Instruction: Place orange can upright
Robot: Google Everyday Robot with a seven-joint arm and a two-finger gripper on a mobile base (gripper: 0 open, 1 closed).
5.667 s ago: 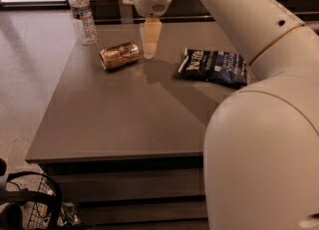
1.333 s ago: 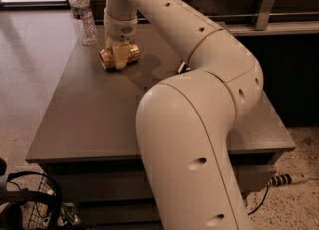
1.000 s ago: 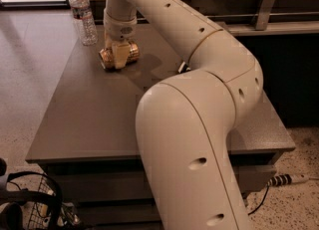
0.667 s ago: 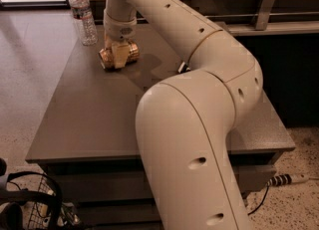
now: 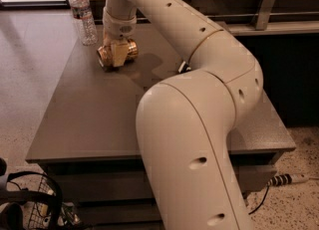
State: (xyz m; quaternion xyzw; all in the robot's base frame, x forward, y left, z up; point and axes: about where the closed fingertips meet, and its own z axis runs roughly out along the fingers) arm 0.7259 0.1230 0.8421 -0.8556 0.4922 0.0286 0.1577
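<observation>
The orange can [image 5: 131,49] lies on its side on the grey table [image 5: 94,119], near the far left. My gripper [image 5: 117,58] comes straight down over the can's middle. Its tan fingers [image 5: 120,55] straddle the can and press on it, with one finger across the front of it. The can's two ends show on either side of that finger. The can still rests on the table top.
A clear plastic water bottle [image 5: 82,15] stands upright just behind and left of the can. My arm [image 5: 199,124] fills the middle and right of the view and hides the table's right part. A wire basket [image 5: 35,209] sits on the floor at the lower left.
Since 5.7 s ago the gripper has come down from the right of the can onto it. Over the last second nothing has visibly moved.
</observation>
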